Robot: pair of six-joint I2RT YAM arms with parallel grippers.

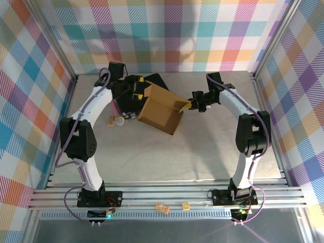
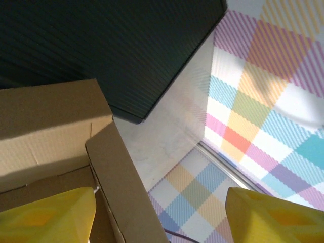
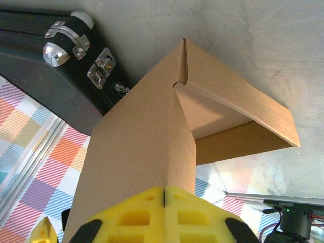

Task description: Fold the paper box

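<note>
R gripper [image 3: 163, 195] clamped on paper box [image 3: 147, 167] flap; its cam catches black case [image 3: 45, 86] latches [image 3: 104, 68] beyond. L gripper [image 2: 159, 212] spread wide, box wall btwn fingers [image 2: 45, 217].

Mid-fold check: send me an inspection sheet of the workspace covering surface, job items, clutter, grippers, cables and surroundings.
Surface: pale grey table, no spills seen.
Job's things: paper box partly folded, walls up, one flap raised on its right side.
Clutter: black case behind the box; small items left of it; two small bits on the front rail.
Grippers: left gripper open, astride a box side panel; right gripper shut on the box's flap.
Cables: purple cables run along both arms, no snag seen.
Surroundings: plaid walls, aluminium frame.
</note>
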